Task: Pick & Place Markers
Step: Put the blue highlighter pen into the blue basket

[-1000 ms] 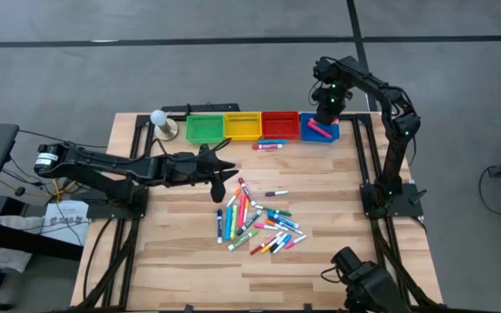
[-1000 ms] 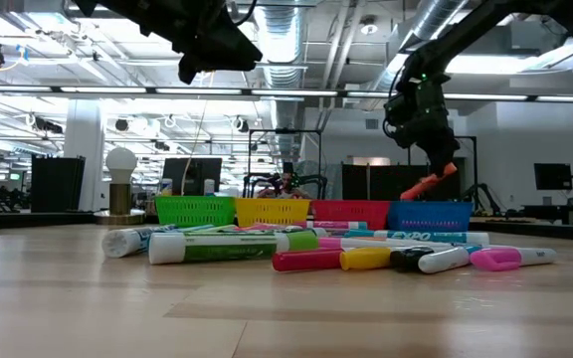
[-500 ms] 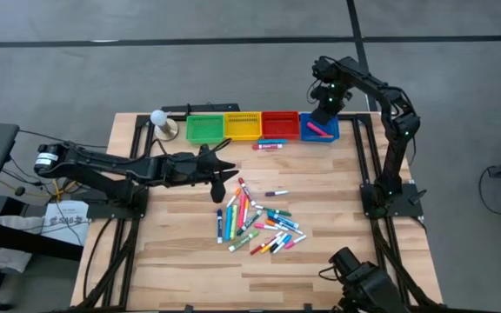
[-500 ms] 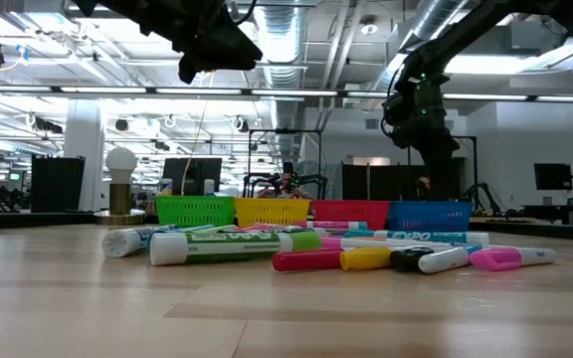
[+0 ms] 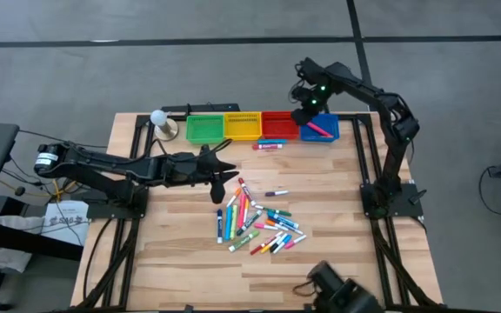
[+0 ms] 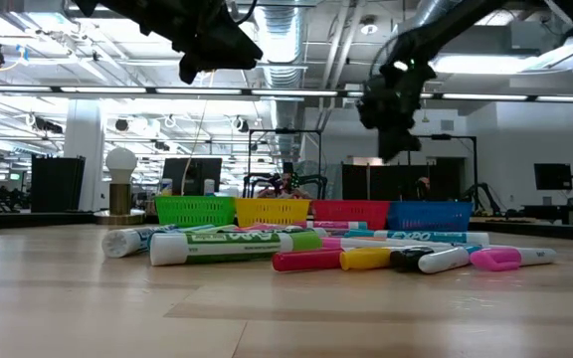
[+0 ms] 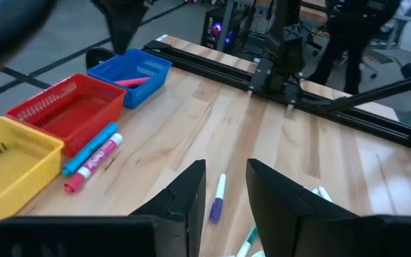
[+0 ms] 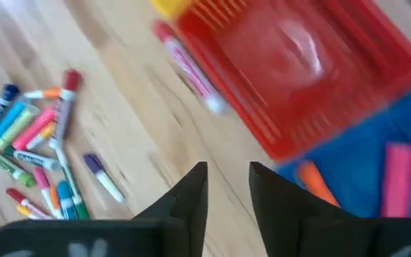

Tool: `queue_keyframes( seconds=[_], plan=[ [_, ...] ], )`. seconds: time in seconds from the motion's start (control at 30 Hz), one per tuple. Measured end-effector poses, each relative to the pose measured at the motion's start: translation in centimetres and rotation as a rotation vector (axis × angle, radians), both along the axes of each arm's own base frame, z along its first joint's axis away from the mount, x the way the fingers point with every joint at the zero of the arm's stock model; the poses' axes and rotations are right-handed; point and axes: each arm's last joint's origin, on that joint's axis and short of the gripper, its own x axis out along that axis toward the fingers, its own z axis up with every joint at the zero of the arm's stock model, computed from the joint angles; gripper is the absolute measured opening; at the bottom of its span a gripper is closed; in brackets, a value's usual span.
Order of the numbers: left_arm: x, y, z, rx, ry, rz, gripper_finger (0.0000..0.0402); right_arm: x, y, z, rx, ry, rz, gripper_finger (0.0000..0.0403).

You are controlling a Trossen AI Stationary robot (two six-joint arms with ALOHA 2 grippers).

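Several markers (image 5: 255, 222) lie in a loose heap on the wooden table's middle. A lone purple one (image 5: 277, 192) lies beyond them, and two more (image 5: 270, 144) lie in front of the red bin (image 5: 279, 124). A pink marker (image 8: 398, 168) and an orange one (image 8: 312, 178) lie in the blue bin (image 5: 320, 128). My right gripper (image 5: 301, 111) hangs open and tipped down over the seam between the red and blue bins, nothing between its fingers (image 8: 191, 189). My left gripper (image 5: 230, 170) hovers open above the table beside the heap's far end, with the purple marker (image 7: 217, 200) showing below its gap.
A green bin (image 5: 204, 128) and a yellow bin (image 5: 242, 125) stand in the same row at the far edge, left of the red one. A white ball on a small stand (image 5: 159, 117) sits at the far left corner. Bare wood lies near the front edge.
My right gripper held an orange marker above the blue bin and let go of it; the marker now lies in that bin. The gripper then swung toward the table's left, over the red bin's edge, tipping further down. My left arm kept still.
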Motion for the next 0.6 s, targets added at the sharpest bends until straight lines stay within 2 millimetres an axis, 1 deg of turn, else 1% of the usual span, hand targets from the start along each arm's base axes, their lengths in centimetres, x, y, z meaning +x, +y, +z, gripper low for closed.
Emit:
queue_keyframes(
  seconds=[0.1, 0.2, 0.37, 0.43, 0.5, 0.6],
  plan=[
    [0.0, -0.1, 0.0, -0.014, 0.001, -0.039, 0.0102, 2.0, 2.1, 1.6, -0.068, -0.068, 0.047, 0.0073],
    [0.0, -0.4, 0.0, -0.047, -0.002, -0.078, 0.0102, 4.0, 4.7, 3.2, -0.147, -0.127, 0.107, 0.0053],
    [0.0, -1.1, -0.2, -0.098, 0.014, -0.149, 0.0102, 6.9, 9.6, 5.0, -0.377, -0.079, 0.126, 0.0009],
    [-0.1, -1.4, -0.3, -0.111, 0.033, -0.191, 0.0102, 8.0, 11.9, 5.5, -0.468, -0.067, 0.129, 0.0004],
    [-0.2, -1.7, -0.6, -0.124, 0.061, -0.241, 0.0102, 9.1, 14.0, 5.7, -0.557, -0.055, 0.118, 0.001],
    [-0.7, -1.9, -0.5, -0.183, 0.079, -0.334, 0.0102, 10.1, 17.0, 5.9, -0.672, -0.014, 0.046, 0.0014]
  ],
)
